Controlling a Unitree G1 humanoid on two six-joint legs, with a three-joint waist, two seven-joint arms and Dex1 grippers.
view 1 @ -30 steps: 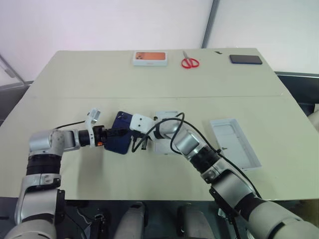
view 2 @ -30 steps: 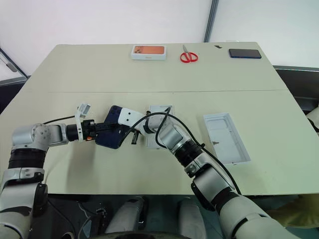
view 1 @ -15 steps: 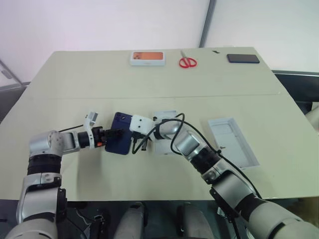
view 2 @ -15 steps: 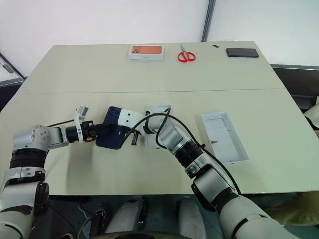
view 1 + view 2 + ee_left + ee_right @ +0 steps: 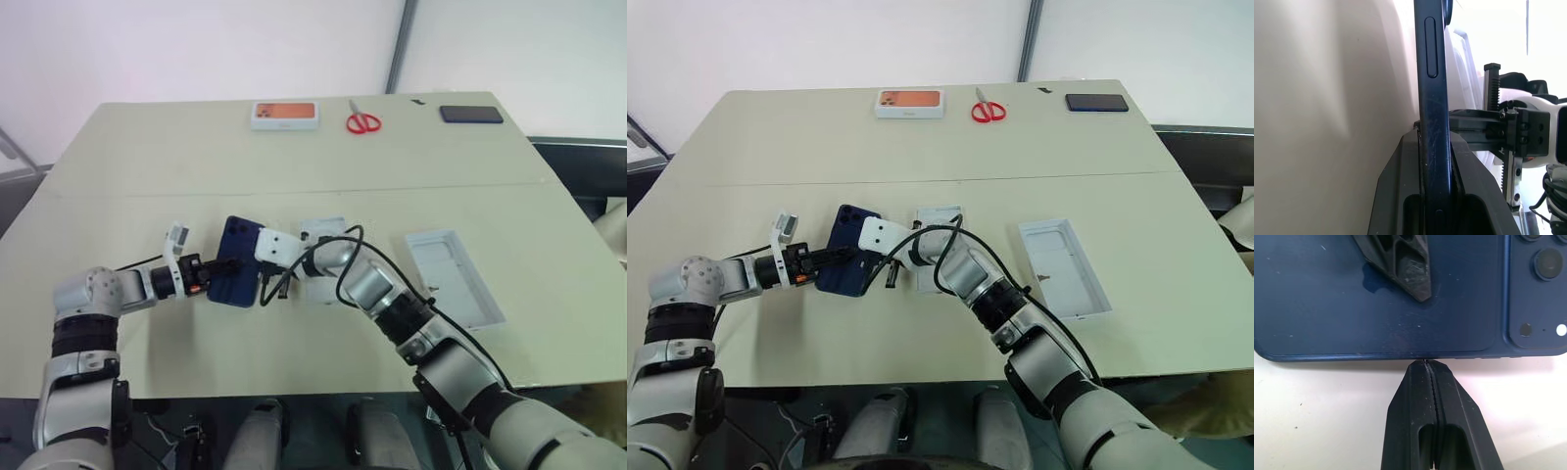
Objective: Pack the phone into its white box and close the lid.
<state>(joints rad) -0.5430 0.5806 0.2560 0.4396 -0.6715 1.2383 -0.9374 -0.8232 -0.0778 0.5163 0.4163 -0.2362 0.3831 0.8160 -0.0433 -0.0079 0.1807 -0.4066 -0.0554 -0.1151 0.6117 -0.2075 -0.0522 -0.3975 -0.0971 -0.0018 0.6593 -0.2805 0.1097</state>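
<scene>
No readable text or labels.

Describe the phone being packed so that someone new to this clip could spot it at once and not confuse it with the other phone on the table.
On the near half of the beige table, left of centre, the phone sits between the two grippers, clamped edge-on by the left gripper, with the shut right gripper at its other side. It is dark navy blue with a raised camera cluster, unlike the black phone lying flat at the far right corner.

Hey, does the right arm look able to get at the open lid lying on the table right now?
Probably yes. The lid lies open on the right arm's own side with bare table around it. The right gripper is shut and empty, beside the phone that the left gripper clamps.
</scene>
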